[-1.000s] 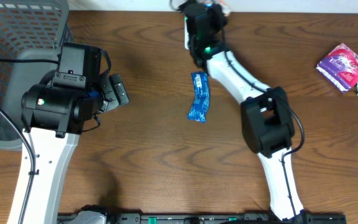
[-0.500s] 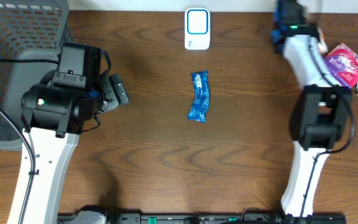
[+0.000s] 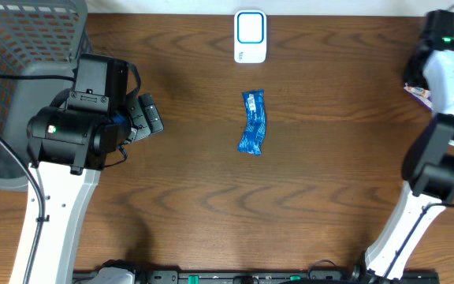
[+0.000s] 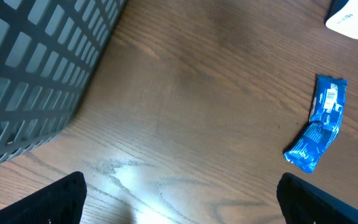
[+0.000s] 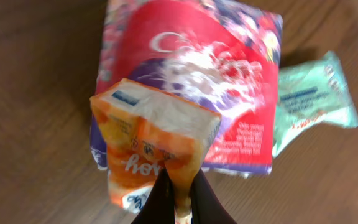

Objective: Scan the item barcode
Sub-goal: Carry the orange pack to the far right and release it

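Observation:
My right gripper [image 5: 180, 186] is shut on the crimped end of an orange snack packet [image 5: 154, 143], holding it above a red and purple packet [image 5: 229, 81] at the table's far right. In the overhead view the right arm [image 3: 448, 63] covers that spot and only a sliver of the red and purple packet [image 3: 418, 88] shows. The white scanner [image 3: 250, 35] lies at the back centre, with its corner [image 4: 356, 15] also in the left wrist view. My left gripper [image 4: 185, 205] hangs wide open over bare wood, holding nothing.
A blue wrapped bar [image 3: 253, 122] lies mid-table, also in the left wrist view [image 4: 319, 124]. A pale green packet [image 5: 316, 99] lies beside the red and purple one. A grey mesh basket [image 3: 14, 47] fills the back left corner.
The right arm has swung from over the scanner to the far right edge, leaving the scanner uncovered. The left arm and the blue bar have not moved.

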{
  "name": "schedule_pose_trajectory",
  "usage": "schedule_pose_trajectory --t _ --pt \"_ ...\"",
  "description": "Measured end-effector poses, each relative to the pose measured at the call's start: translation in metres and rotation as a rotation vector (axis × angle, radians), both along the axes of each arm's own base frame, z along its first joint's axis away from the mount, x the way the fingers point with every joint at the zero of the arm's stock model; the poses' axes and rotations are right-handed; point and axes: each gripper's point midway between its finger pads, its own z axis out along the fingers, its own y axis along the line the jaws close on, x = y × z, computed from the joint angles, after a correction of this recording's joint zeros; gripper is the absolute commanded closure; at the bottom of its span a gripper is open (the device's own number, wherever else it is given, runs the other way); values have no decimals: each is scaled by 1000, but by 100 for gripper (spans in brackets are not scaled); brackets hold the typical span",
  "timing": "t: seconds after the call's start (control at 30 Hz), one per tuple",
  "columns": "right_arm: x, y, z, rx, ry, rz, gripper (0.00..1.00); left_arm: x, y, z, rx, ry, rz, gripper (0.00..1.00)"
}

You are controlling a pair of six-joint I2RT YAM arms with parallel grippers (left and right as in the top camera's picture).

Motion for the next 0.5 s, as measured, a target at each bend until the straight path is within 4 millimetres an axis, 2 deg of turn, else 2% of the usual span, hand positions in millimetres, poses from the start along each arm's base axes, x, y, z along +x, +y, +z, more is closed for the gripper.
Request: schedule_pose_trajectory --t 0.07,0.17,0.3,0.4,0.5 --pt "-4 -8 12 66 -71 -56 98 0 0 0 0 0 0 2" --pt "-16 -24 41 137 -173 -134 98 0 0 0 0 0 0 2" --pt "-44 -49 80 170 -256 -226 98 0 0 0 0 0 0 2" --pt "-67 -62 88 183 -248 -285 98 0 0 0 0 0 0 2" --pt "-85 -73 79 198 -209 -335 98 0 0 0 0 0 0 2"
